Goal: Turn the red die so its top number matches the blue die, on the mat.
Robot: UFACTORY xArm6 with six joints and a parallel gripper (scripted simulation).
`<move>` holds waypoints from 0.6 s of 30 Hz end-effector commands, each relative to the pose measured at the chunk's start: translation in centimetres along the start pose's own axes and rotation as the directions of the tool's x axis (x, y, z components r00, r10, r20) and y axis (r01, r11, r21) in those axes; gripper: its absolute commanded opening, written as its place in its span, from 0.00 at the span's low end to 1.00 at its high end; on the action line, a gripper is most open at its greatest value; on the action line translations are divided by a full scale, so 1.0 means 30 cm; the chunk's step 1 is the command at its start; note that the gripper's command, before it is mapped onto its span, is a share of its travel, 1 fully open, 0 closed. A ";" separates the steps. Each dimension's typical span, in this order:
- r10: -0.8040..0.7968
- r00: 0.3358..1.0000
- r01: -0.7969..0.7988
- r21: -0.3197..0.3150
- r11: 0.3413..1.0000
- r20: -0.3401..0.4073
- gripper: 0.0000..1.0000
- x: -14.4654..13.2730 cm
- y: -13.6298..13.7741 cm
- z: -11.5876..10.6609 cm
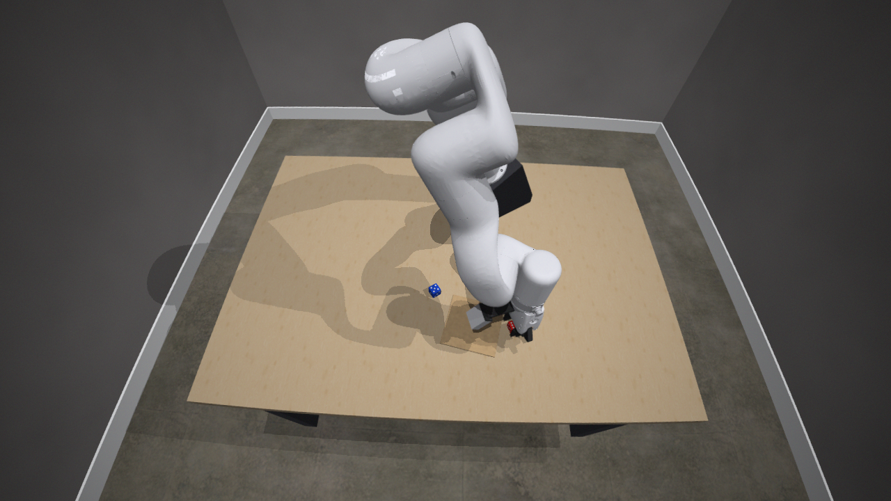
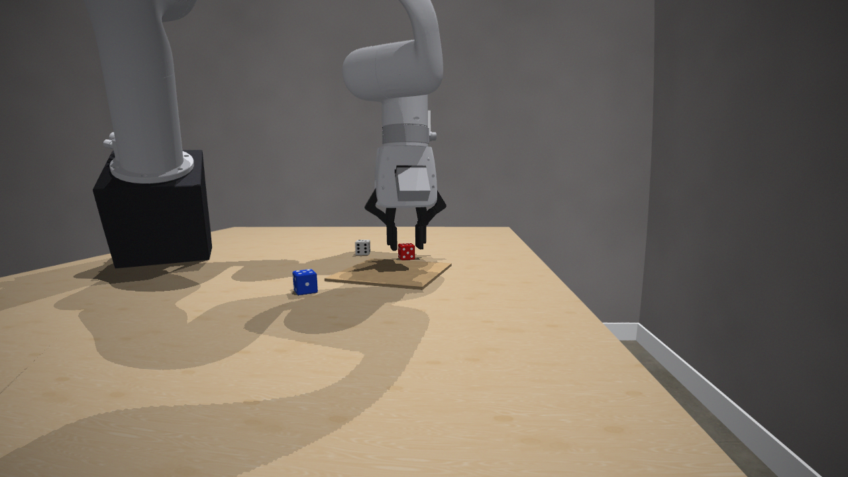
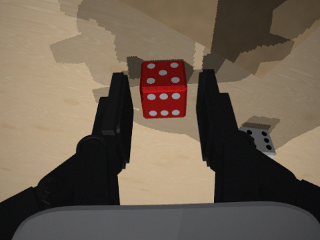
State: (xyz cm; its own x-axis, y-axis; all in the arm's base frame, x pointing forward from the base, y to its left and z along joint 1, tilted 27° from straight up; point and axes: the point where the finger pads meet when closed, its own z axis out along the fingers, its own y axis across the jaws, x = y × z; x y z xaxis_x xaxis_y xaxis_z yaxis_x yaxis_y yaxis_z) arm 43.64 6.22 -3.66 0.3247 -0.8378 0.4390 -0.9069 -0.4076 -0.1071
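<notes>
The red die [image 1: 510, 325] [image 2: 407, 251] [image 3: 163, 89] lies flat on the table just beyond the mat's edge, with six pips on top in the wrist view. My gripper [image 2: 406, 244] [image 3: 163, 90] is open and points straight down over it. One finger hangs on each side of the die's top, with a gap on both sides. The thin brown mat [image 1: 461, 339] [image 2: 379, 275] [image 3: 178, 5] lies flat beside the die. The blue die [image 1: 434, 289] [image 2: 305, 281] stands on the table left of the mat and shows one pip on its near side.
A grey die [image 2: 362, 247] [image 3: 263, 138] with black pips lies on the table close to my right finger. The arm's black base [image 1: 514, 190] [image 2: 154, 207] stands at the back. The table's right edge is some way off.
</notes>
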 end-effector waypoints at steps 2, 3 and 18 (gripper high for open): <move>0.001 1.000 -0.001 0.004 1.000 0.000 0.42 0.000 -0.005 0.023; 0.001 1.000 -0.001 0.004 1.000 0.000 0.42 0.000 -0.005 0.023; 0.001 1.000 -0.001 0.004 1.000 0.000 0.42 0.000 -0.005 0.049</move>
State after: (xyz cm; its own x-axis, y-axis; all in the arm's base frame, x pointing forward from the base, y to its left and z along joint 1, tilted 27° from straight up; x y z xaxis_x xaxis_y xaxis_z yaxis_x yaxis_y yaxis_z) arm 44.07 5.67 -5.01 0.3245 -0.8377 0.4392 -0.9067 -0.4077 -0.1078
